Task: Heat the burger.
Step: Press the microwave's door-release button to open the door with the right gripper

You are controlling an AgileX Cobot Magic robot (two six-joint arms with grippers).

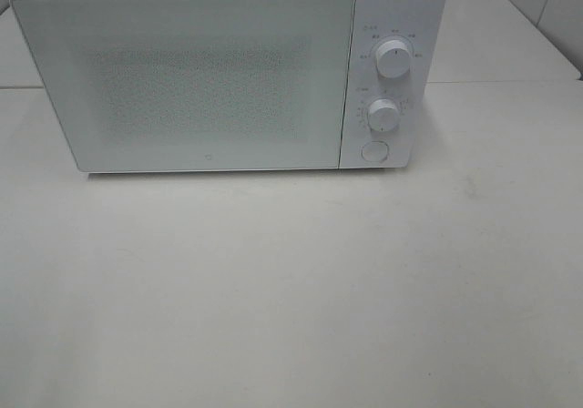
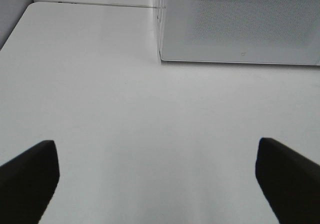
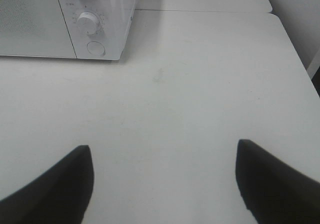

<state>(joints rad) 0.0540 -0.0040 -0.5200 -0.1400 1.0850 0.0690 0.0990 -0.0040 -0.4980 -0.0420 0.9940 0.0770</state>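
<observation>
Left gripper: black fingers spread wide, nothing held. The boxy white microwave oven is ahead of it, door shut. White tabletop is below.

Right gripper: also wide open and empty. The round white lower knob and round door button sit ahead, off to one side.

High view: neither gripper is in shot, and the frosted door hides the inside.

The burger isn't visible anywhere. It may be inside, can't tell, so heading and long axis are unknown.

Risk: turning a knob blind could run an empty oven, and pressing the button could swing the door into an arm.
</observation>
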